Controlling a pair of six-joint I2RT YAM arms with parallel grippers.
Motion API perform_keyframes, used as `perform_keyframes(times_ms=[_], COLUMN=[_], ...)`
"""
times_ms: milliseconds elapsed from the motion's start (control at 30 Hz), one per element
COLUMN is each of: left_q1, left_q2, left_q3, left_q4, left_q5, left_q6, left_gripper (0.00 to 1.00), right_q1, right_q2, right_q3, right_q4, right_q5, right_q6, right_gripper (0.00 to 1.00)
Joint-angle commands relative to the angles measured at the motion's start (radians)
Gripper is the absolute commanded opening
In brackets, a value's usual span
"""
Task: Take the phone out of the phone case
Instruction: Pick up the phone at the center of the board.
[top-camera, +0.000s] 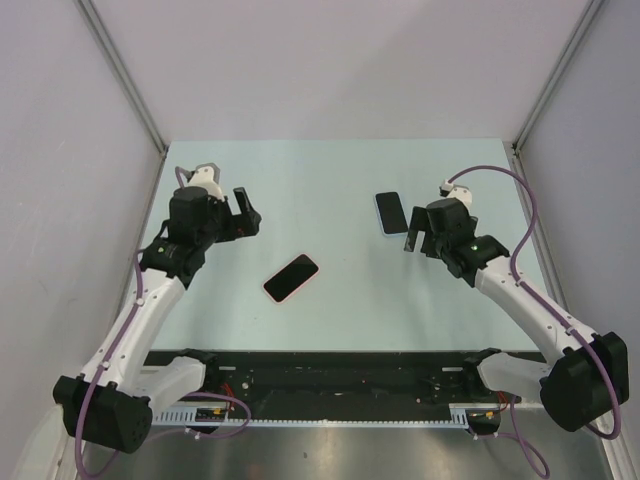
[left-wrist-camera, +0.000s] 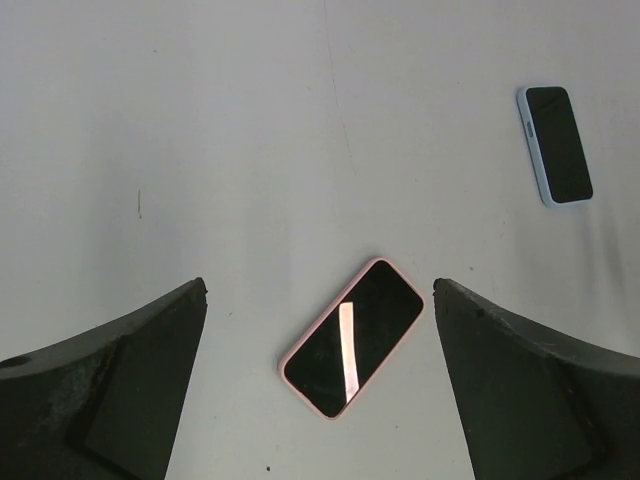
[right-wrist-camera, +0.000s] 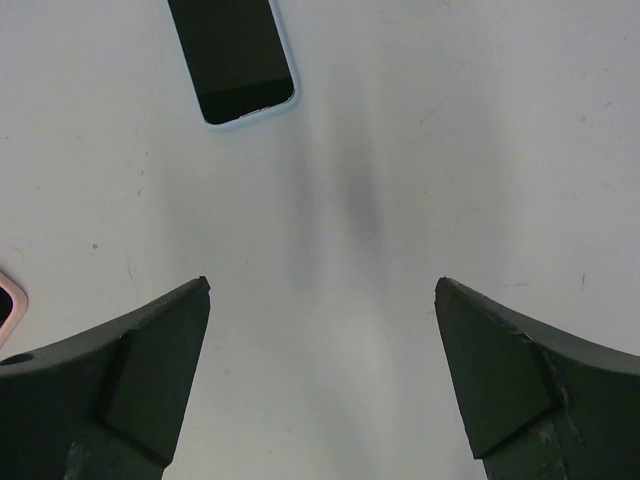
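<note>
A phone in a pink case lies screen up in the middle of the table, also in the left wrist view. A second phone in a light blue case lies at the back right; it also shows in the left wrist view and the right wrist view. My left gripper is open and empty, held above the table left of the pink phone. My right gripper is open and empty, just to the right of the blue phone. A pink corner shows at the right wrist view's left edge.
The pale table is bounded by grey walls at the back and both sides. A black rail with the arm bases runs along the near edge.
</note>
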Motion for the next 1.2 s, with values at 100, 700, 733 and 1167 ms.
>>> perform_keyframes(times_ms=[100, 700, 733, 1167], left_q1=[-0.003, -0.004, -0.006, -0.004], left_q2=[-0.032, 0.034, 0.034, 0.050], left_q3=[0.030, 0.010, 0.013, 0.023], left_q4=[0.007, 0.037, 0.037, -0.016], left_q5=[-0.042, 0.165, 0.168, 0.232], left_q6=[0.021, -0.043, -0.043, -0.034], left_gripper=[1.00, 1.00, 1.00, 1.00], right_q1=[0.010, -0.053, -0.053, -0.104], right_q2=[0.005, 0.452, 0.486, 0.876], right_q3=[0.037, 0.328, 0.359, 0.677], right_q4=[0.046, 0.089, 0.089, -0.020], right_q5=[-0.024, -0.182, -0.185, -0.138], right_q6=[0.001, -0.034, -0.048, -0.180], right_gripper=[1.00, 1.00, 1.00, 1.00])
